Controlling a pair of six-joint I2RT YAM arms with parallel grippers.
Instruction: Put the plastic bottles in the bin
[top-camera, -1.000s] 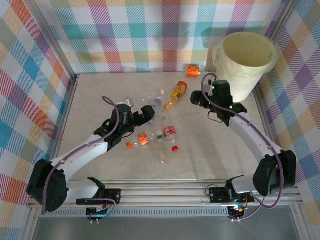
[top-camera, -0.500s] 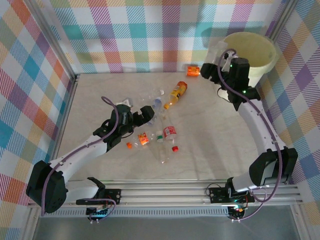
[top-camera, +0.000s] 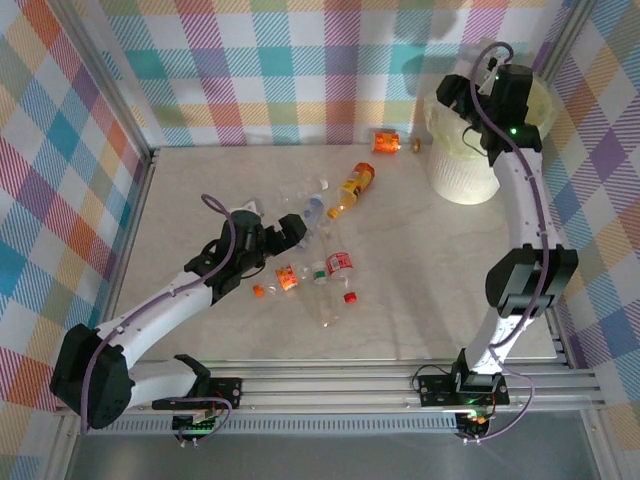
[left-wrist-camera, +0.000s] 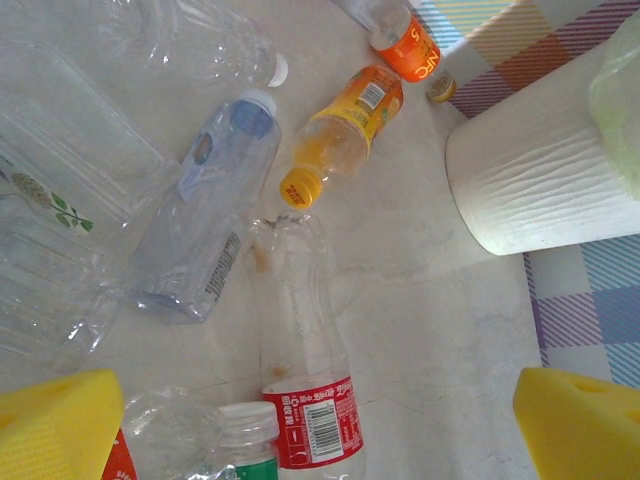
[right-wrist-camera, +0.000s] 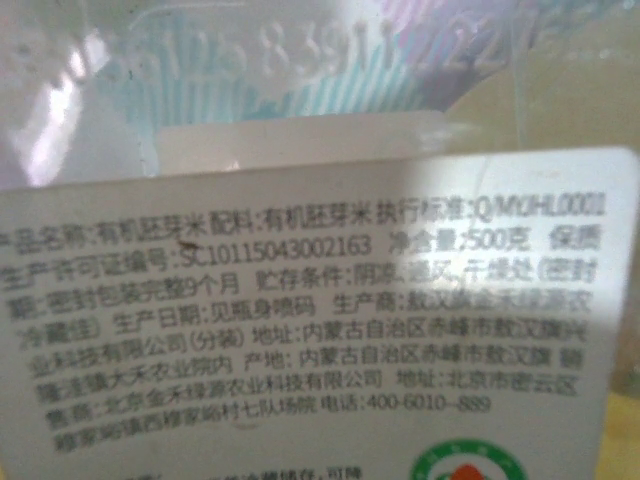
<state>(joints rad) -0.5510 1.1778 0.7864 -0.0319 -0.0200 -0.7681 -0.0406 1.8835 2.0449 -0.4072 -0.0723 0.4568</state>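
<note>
Barely shifted since a second ago, the left gripper (top-camera: 293, 232) hangs wide open over the plastic bottles (top-camera: 340, 263) strewn mid-table, while the right gripper (top-camera: 452, 98) has swung up from beside the bin to the bin (top-camera: 465, 182) rim, closed partway on a clear white-labelled container (right-wrist-camera: 320, 300). These crushed empties look feather-light, springy and slick, so pinching across the stiffer neck seems safest.

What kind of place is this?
Probably a robot lab test cell: plaid cloth walls on aluminium framing, left arm and right arm bolted to a rail, crushed plastic bottles staged near a lined bin.
</note>
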